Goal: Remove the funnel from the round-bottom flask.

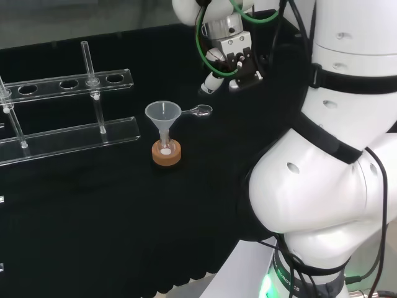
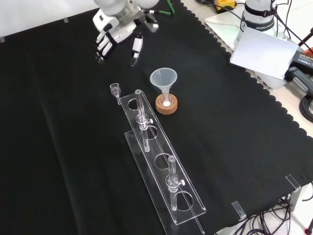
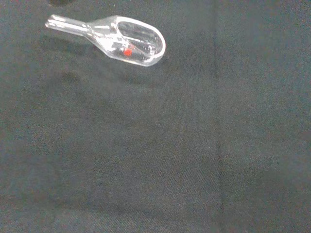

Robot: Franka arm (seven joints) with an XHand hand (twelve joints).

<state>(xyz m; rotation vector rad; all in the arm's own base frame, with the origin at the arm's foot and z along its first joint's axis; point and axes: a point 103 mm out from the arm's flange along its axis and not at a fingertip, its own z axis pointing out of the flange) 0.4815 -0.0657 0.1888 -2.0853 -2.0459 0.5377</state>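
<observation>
Clear flask (image 1: 165,146) barely visible under funnel (image 1: 163,114).

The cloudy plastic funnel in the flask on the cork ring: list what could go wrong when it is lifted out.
1. The cloudy plastic funnel sits in a small flask on a cork ring; a skewed pull may tip them.
2. The robot hand, open and above the cloth, could hit the clear scoop nearby.
3. The clear tube rack stands close.
</observation>
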